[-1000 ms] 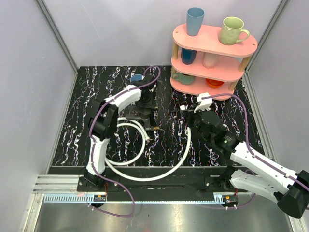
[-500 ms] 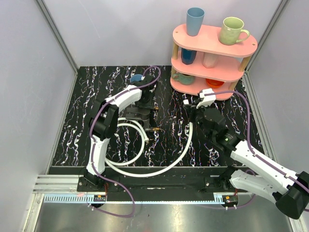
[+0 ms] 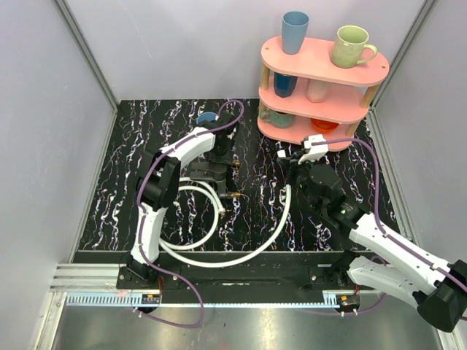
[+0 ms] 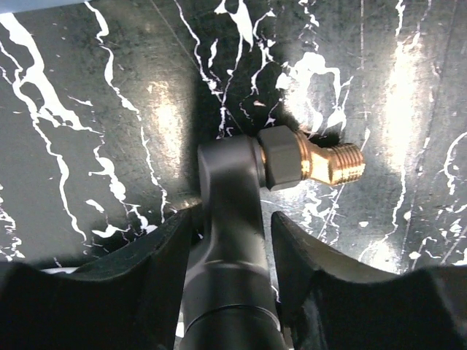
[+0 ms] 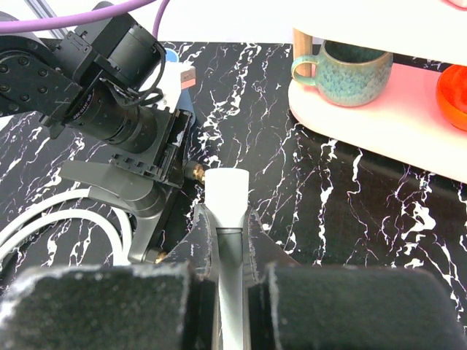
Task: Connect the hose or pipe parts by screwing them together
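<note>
Your left gripper [image 4: 233, 216] is straddling the dark stem [image 4: 228, 182] behind the brass fitting [image 4: 332, 162], jaws apart, slim gaps both sides. Fitting is pointing to 3 o'clock. Your right gripper [image 5: 228, 219] is clamping the white hose [image 5: 226, 191], end pointing to 12 o'clock.

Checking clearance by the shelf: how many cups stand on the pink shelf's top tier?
2. A tall blue tumbler stands at the left end; a pale green handled mug at the right end. None look hidden.
</note>
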Robot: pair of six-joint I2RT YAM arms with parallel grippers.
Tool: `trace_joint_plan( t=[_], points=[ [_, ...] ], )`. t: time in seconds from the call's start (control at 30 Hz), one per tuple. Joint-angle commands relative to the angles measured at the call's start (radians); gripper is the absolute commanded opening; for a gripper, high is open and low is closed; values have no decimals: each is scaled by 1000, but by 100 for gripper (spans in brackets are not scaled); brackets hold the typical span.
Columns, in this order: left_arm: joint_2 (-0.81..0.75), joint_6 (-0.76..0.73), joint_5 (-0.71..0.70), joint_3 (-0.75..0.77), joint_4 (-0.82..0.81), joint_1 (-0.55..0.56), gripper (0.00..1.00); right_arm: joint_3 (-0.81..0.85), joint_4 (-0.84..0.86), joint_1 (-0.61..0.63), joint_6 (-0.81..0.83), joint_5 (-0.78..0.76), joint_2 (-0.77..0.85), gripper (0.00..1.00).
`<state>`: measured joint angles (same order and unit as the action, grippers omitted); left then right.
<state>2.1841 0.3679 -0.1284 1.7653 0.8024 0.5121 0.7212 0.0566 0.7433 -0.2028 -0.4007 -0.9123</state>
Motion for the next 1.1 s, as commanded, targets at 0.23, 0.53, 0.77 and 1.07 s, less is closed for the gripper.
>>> trace_joint_plan(
  t=[0.23,0.53,0.77,1.07],
  points=[
    [72,112,22,11,17,-9,45,15,78,-12,-17,-1,49,0],
    [82,124,4,111,69,-23,60,0,80,-12,-26,14,75,0],
    [115,117,-40,118,113,-30,60,-6,80,-12,-24,17,93,0],
    [161,101,-34,166,115,-34,57,-2,83,-12,-27,31,99,0]
  ],
)
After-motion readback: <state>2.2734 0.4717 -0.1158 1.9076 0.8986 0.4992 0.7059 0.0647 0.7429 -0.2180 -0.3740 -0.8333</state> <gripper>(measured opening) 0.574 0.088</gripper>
